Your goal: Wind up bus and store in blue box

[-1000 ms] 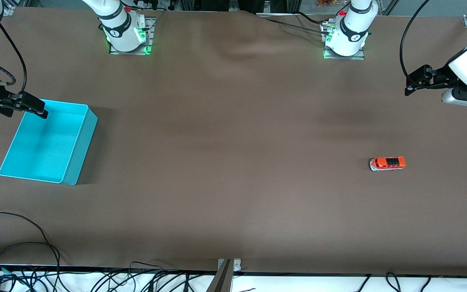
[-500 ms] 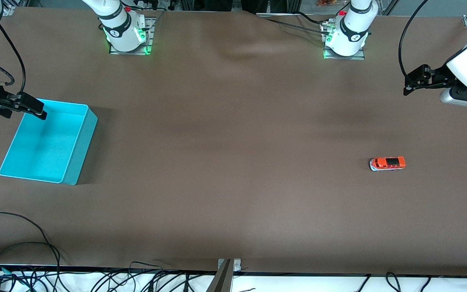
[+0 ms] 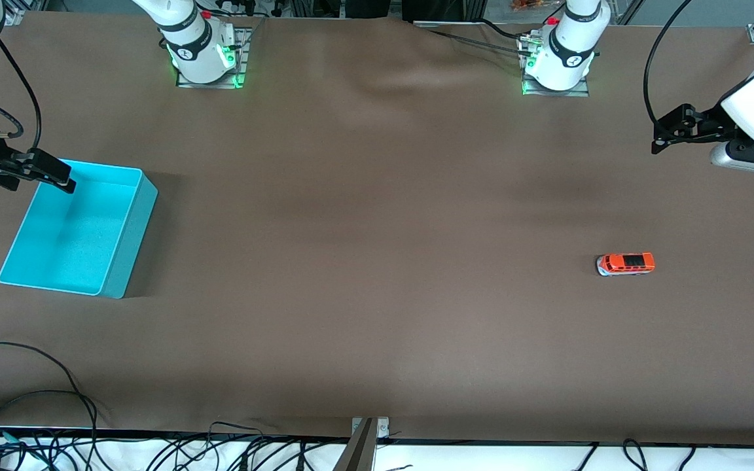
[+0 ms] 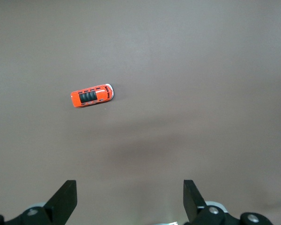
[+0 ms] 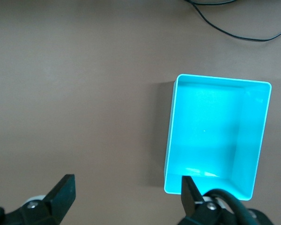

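Hands first: my left hand (image 3: pixel 660 136) hangs spread and empty in the air above the counter (image 3: pixel 377 261) at the left arm's end, and the bus (image 3: pixel 625 263) sits on its wheels on the counter below it and some way off, toward the front camera; in the left wrist view the bus (image 4: pixel 91 95) lies ahead of the parted fingers, well apart from them. I judge it light, rigid and smooth-sided, likely to roll or skid if nudged, so I would pinch it across its two long sides at mid-body. My right hand (image 3: pixel 63 178), also spread and empty, hovers over the rim of the blue box (image 3: pixel 129 229) at the right arm's end, and waits there. The box looks empty. I count one bus, one blue box, two arms, and some loose cables (image 3: pixel 36 399) along the counter's front edge.
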